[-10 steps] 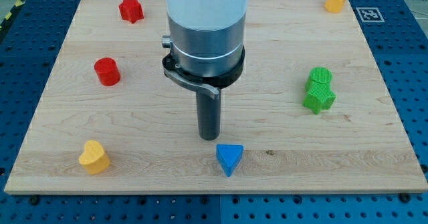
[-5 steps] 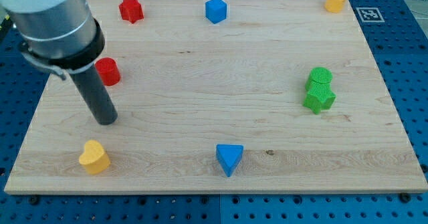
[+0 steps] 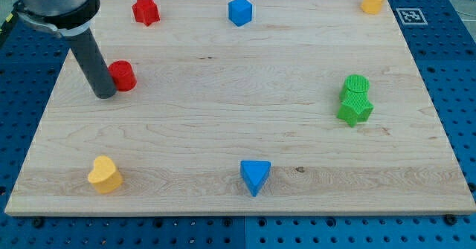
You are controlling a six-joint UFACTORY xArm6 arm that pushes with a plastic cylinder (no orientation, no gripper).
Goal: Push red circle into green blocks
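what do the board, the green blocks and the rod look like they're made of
Board: pale wood, going by its long grain lines and a small knot; matte.
Green blocks: likely plastic; fine ridges on top hint at 3D printing, though that is uncertain.
Rod: dark and smooth with a faint sheen, metal or hard plastic; my tip sits just left of the red circle.

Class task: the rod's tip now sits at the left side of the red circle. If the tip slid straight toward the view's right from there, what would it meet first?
My tip would meet the red circle almost at once; they look touching or nearly so, though the circle sits slightly toward the view's top. Far beyond lie the green blocks, with nothing between.
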